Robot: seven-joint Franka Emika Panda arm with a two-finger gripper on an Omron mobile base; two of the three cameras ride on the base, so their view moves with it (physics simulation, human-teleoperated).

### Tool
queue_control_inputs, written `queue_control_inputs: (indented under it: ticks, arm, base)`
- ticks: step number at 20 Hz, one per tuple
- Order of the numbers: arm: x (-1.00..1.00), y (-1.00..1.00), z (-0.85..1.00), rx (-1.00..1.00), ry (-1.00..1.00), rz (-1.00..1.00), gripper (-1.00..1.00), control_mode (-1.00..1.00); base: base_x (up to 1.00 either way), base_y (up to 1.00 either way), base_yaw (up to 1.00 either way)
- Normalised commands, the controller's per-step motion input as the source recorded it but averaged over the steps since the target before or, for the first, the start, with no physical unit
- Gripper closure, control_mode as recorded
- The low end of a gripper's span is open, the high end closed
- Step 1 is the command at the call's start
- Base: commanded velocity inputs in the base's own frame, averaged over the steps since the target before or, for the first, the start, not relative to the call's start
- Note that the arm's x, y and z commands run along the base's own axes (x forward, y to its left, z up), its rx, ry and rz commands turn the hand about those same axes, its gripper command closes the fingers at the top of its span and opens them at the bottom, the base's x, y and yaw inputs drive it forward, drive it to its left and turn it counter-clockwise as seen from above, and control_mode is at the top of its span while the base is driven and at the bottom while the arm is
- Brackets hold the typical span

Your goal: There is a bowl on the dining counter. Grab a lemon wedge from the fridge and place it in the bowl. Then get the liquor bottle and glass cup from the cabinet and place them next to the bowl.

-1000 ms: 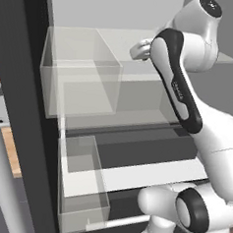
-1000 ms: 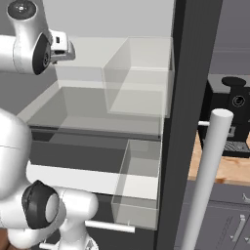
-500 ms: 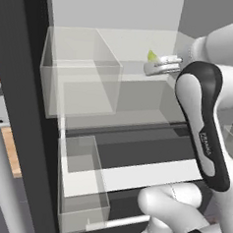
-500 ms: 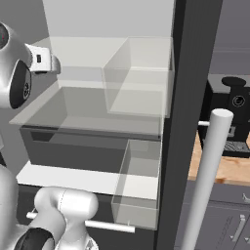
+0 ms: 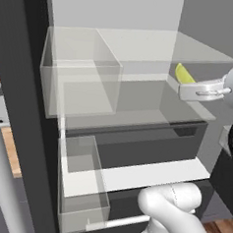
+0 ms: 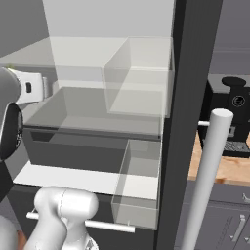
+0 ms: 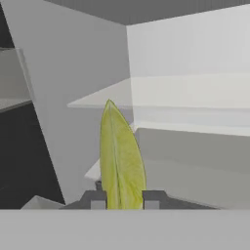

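A yellow-green lemon wedge stands upright between my two dark fingertips in the hand view, and my gripper is shut on it. In the left base view the lemon wedge sticks out above the white hand at the right, and the gripper sits in front of the right end of the fridge's glass shelf. In the right base view the white hand shows at the left edge. The bowl, liquor bottle and glass cup are out of view.
The open fridge holds clear bins and a clear lower drawer over a white ledge. A dark fridge wall stands at the right, a coffee machine on a wooden counter beyond it.
The arm has swung back out to the right with the lemon wedge held, from over the shelf to the fridge's right edge. The grip has stayed shut.
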Motion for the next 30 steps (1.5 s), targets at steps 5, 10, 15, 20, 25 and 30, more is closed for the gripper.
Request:
queue_control_inputs:
  ticks: [5, 10, 15, 20, 25, 30]
  arm:
    - [-0.48, -0.12, -0.06, 0.01, -0.03, 0.03, 1.0, -1.0]
    - [-0.01, 0.0, 0.0, 0.0, 0.0, 0.0, 1.0, 1.0]
    - [0.0, 0.0, 0.0, 0.0, 0.0, 0.0, 1.0, 1.0]
    - [0.0, 0.0, 0.0, 0.0, 0.0, 0.0, 1.0, 1.0]
    - [0.0, 0.0, 0.0, 0.0, 0.0, 0.0, 1.0, 1.0]
    - [0.0, 0.0, 0.0, 0.0, 0.0, 0.0, 1.0, 1.0]
  base:
    - [0.0, 0.0, 0.0]
    - [0.0, 0.0, 0.0]
    - [-0.75, -0.05, 0.0]
    - [-1.0, -0.08, 0.1]
    - [-1.0, -0.16, 0.26]
    - [-0.97, -0.29, 0.42]
